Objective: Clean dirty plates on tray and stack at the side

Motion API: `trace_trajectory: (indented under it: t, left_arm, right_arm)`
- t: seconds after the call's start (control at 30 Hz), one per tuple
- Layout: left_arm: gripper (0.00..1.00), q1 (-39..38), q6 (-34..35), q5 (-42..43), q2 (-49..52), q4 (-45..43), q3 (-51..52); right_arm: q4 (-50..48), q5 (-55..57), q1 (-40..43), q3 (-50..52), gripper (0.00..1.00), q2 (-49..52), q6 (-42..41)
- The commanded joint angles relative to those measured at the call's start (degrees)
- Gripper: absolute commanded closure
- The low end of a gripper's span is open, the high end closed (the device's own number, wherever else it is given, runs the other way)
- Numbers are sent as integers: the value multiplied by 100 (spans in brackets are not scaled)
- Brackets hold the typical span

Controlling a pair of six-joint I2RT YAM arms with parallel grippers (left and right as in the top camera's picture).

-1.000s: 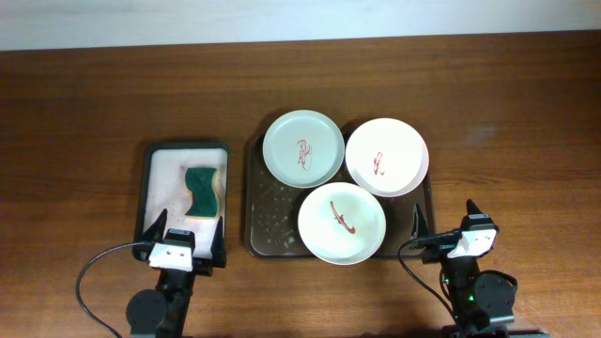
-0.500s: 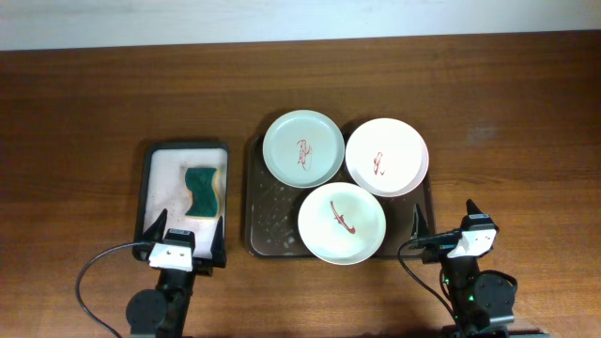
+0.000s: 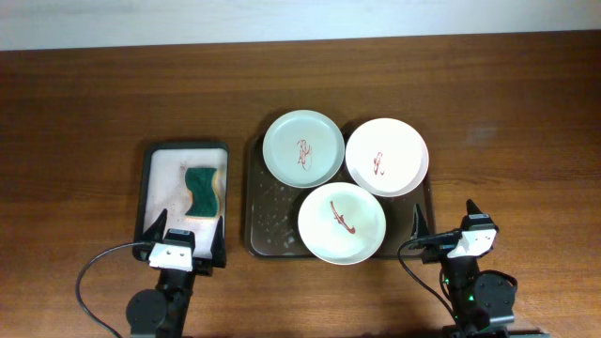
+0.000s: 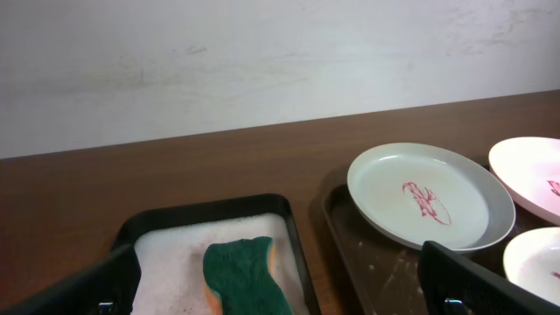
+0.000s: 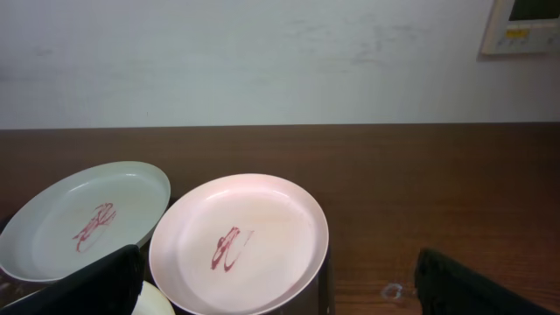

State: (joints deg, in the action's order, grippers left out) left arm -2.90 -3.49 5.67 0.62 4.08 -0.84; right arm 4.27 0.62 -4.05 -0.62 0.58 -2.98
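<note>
Three plates with red sauce smears lie on the dark tray (image 3: 265,218): a pale green plate (image 3: 302,147) at the back left, a white plate (image 3: 386,156) at the back right, and a pale green plate (image 3: 342,222) at the front. The back left plate (image 4: 429,195) and the tray (image 4: 367,262) show in the left wrist view. The white plate (image 5: 238,242) and the back left plate (image 5: 83,220) show in the right wrist view. My left gripper (image 3: 183,232) is open near the sponge tray's front edge. My right gripper (image 3: 443,220) is open beside the tray's front right corner.
A smaller black tray with white suds (image 3: 161,178) stands left of the dark tray and holds a green and yellow sponge (image 3: 203,192). The sponge (image 4: 245,278) also shows in the left wrist view. A pale wall runs behind the wooden table.
</note>
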Motion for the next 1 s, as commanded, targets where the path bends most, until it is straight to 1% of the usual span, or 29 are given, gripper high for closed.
trace_trajectory:
  t: [0.0, 0.27, 0.33, 0.37, 0.4, 0.43, 0.53, 0.6, 0.67, 0.77, 0.87, 0.93, 0.97]
  left_arm:
    - [1, -7, -92, 76, -33, -9, 35]
    - [1, -7, -92, 59, -33, -11, 35]
    - [1, -7, -87, 66, -28, -9, 35]
    - [1, -7, -31, 61, -26, -4, 33]
    - [1, -7, 197, 59, -26, 7, 26]
    - [1, -7, 356, 55, -24, 120, -20]
    - [0, -4, 393, -227, 306, 627, -411]
    - [1, -4, 391, -249, 850, 841, -872]
    - [1, -4, 391, -249, 1484, 872, -1300]
    - [1, -7, 391, -245, 2677, 1036, -2074]
    - [1, -7, 391, -243, 4111, 1978, -3233]
    - [1, -7, 391, -243, 4673, 2378, -3768]
    - [1, -4, 391, -243, 5141, 2767, -4266]
  right_arm:
    - [28, 72, 33, 31, 1, -22, -24]
    - [46, 68, 33, 31, 1, -22, -26]
    - [-4, -175, 33, 31, 1, -22, -48]
    - [-42, -313, 33, 31, 1, -22, -48]
    - [-35, -404, 33, 31, 2, -22, -98]
    - [-39, -402, 33, 31, 1, -22, -308]
    - [90, -645, 33, -118, 1, 35, -350]
    - [428, -645, 33, -476, 1, 247, -350]
    - [765, -645, 33, -901, 1, 632, -350]
    - [1163, -721, 33, -1709, 1, 1681, -348]
    - [1508, -1322, 33, -2693, 1, 3121, -348]
    - [1963, -1405, 33, -3261, 1, 3873, -345]
    - [2339, -1401, 33, -3665, 1, 4367, -345]
